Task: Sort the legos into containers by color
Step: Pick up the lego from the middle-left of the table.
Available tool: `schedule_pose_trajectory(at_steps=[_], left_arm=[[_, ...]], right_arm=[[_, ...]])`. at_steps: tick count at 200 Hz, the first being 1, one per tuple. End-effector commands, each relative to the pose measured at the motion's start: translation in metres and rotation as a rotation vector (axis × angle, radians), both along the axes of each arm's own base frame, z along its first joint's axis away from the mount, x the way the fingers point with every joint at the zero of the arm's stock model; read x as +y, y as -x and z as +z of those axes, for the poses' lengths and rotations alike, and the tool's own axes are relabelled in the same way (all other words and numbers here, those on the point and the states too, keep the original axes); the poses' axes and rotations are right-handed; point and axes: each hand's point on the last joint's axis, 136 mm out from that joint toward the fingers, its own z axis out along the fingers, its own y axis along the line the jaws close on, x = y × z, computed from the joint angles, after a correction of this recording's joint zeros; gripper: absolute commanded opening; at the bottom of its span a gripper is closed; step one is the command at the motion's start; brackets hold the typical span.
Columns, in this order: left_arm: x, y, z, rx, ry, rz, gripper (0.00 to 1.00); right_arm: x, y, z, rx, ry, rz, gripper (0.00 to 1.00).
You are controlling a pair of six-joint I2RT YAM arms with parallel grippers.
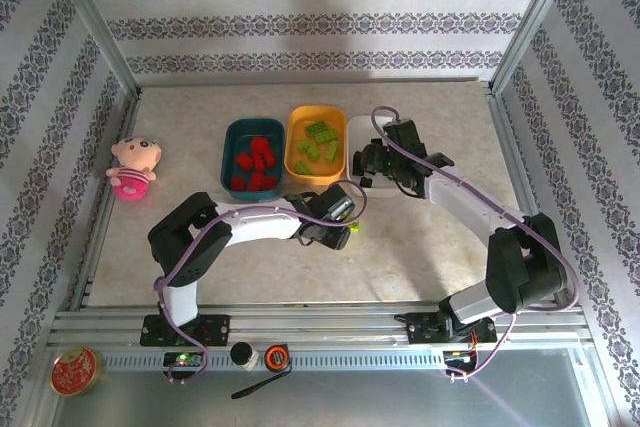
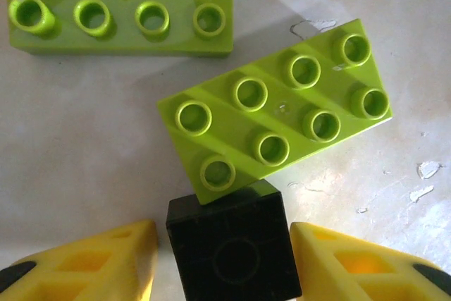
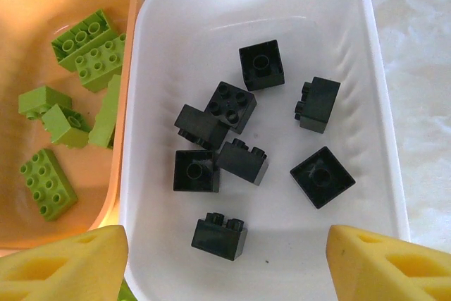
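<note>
Yellow-fingered left gripper (image 2: 224,244): low at desk (image 1: 420,247) centre, straddling black brick (image 2: 232,255); grip undetermined.
Right gripper (image 3: 227,244): spread wide over white tray (image 3: 366,47).

No legible text, label, brand or number on anything visible.

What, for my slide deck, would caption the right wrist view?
Open right pincer over a white tray of black legos, beside an orange tray of green legos.

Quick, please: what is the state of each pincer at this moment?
Left pincer: part open around a black lego.
Right pincer: open, holding nothing, above the white tray.
</note>
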Motion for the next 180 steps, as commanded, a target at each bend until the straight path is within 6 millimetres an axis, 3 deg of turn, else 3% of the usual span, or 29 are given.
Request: schedule_pose_trajectory(at_steps=[1, 26, 69, 91, 123, 157, 180], left_arm=[[-0.009, 0.001, -0.002, -0.005, -0.003, -0.038, 0.54], [-0.014, -0.002, -0.001, -0.015, 0.012, -0.045, 0.55], [-0.012, -0.002, 0.002, -0.027, 0.016, -0.041, 0.39], [-0.008, -0.001, 0.018, -0.052, 0.039, -0.033, 0.34], [-0.006, -0.009, 0.064, -0.130, 0.122, -0.009, 0.33], [-0.009, -0.046, 0.102, -0.181, 0.244, 0.049, 0.32], [-0.026, -0.080, 0.123, -0.205, 0.337, 0.068, 0.31]], right_arm=[[-0.002, 0.002, 0.006, -0.019, -0.026, -0.007, 0.75], [-0.002, 0.003, 0.004, -0.014, -0.028, -0.007, 0.75], [-0.005, 0.006, 0.001, -0.010, -0.022, -0.018, 0.75], [-0.009, 0.008, 0.002, -0.017, -0.018, -0.027, 0.75], [-0.016, 0.014, 0.003, -0.027, -0.025, -0.052, 0.75], [-0.028, 0.025, -0.002, -0.037, -0.045, -0.096, 0.75], [-0.034, 0.036, -0.007, -0.034, -0.047, -0.114, 0.75]])
